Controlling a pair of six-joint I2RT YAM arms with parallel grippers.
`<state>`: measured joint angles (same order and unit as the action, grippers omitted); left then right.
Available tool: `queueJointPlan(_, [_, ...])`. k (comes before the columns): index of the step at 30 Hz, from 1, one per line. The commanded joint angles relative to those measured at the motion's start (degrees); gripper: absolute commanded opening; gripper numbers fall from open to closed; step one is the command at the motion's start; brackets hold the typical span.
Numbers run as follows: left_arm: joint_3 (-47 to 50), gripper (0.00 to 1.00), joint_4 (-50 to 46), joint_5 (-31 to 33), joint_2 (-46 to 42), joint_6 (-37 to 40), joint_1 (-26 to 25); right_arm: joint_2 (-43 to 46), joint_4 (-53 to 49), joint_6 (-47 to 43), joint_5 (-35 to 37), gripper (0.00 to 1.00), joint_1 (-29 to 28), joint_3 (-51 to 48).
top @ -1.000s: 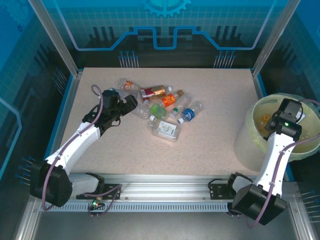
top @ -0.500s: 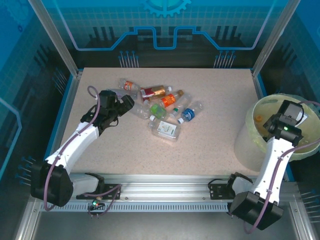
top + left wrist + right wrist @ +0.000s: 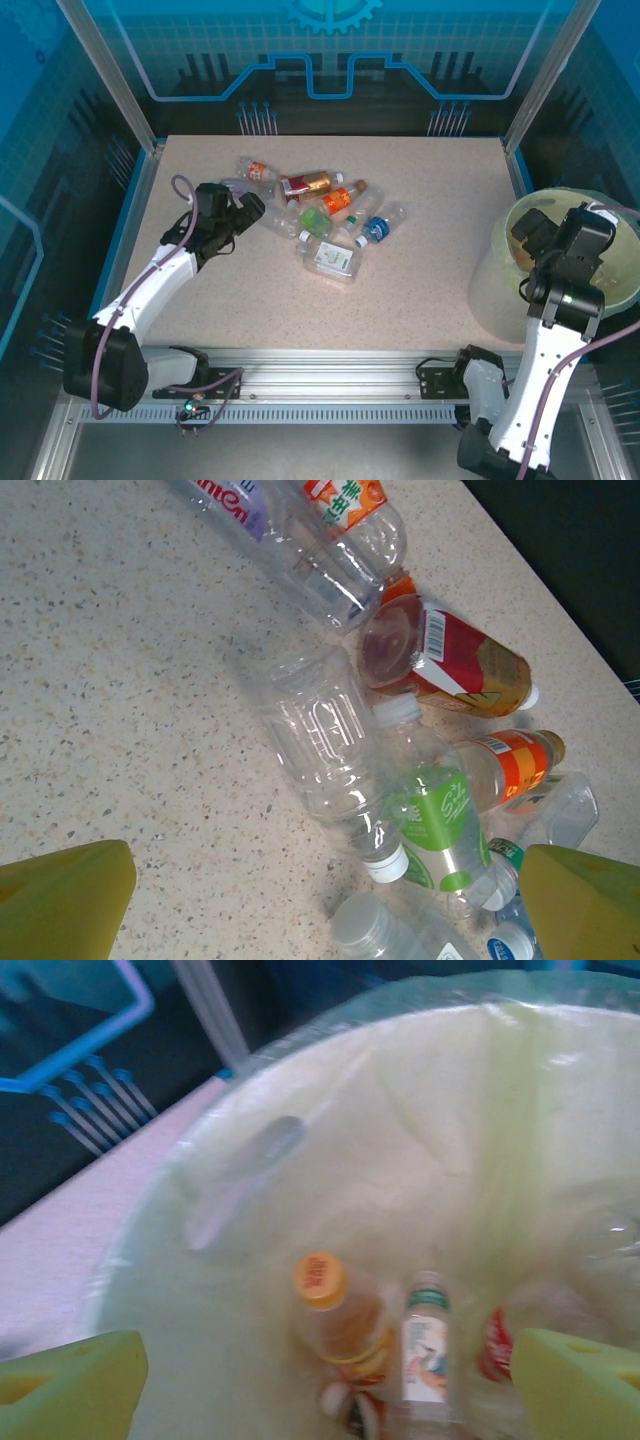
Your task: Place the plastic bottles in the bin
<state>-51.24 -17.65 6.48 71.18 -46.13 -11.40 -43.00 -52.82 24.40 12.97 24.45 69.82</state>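
hovering over the bin [image 3: 492, 285] at the right edge of the top view, the right gripper [image 3: 533, 228] stands with jaws spread and empty. beneath it lie an orange-capped bottle [image 3: 322, 1300], a green-capped bottle [image 3: 427, 1345] and a red-labelled bottle [image 3: 494, 1345] (all blurred). the left gripper [image 3: 252, 207], jaws wide too, holds nothing just left of the bottle pile [image 3: 325, 215] at upper centre of the tabletop [image 3: 430, 190]. a clear bottle [image 3: 320, 745] lies mid-frame in its wrist view.

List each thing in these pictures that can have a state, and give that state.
left pincer: open, empty, over the table bottles
right pincer: open, empty, above the bin
bin: bag-lined, several bottles inside
table bottles: lying on their sides, clustered
orange-capped bottle: in the bin, capped
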Motion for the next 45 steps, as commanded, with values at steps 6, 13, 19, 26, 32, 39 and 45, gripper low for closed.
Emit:
queueJointPlan(6, [1.8,0.99,0.5,-1.7,0.4,-0.9,1.4,6.9,5.9,4.2,-12.7,1.0,-2.6,-2.9])
queueJointPlan(13, [0.7,0.99,1.5,-1.7,2.5,-1.2,1.9,9.9,12.6,4.1,-24.1,1.0,-4.1,-2.6])
queueJointPlan(19, [-2.8,0.99,1.1,1.3,7.4,-4.4,4.0,12.4,22.8,5.3,-41.0,1.0,-4.5,-8.3])
queueJointPlan(26, [-11.5,0.99,0.1,1.3,17.9,-12.6,8.5,11.3,26.6,5.1,-47.8,1.0,-10.8,-10.7])
queueJointPlan(32, [-20.7,0.99,0.4,2.1,29.2,-19.1,10.9,7.2,29.1,4.4,-41.3,1.0,-23.3,-12.4])
queueJointPlan(39, [-31.9,0.99,-2.0,1.9,40.8,-23.3,13.4,-0.2,27.6,-3.3,-26.1,1.0,-41.9,-10.3])
queueJointPlan(45, [-38.0,0.96,-1.7,0.8,48.3,-26.3,14.5,-6.9,27.2,-7.9,-19.1,1.0,-51.7,-7.3])
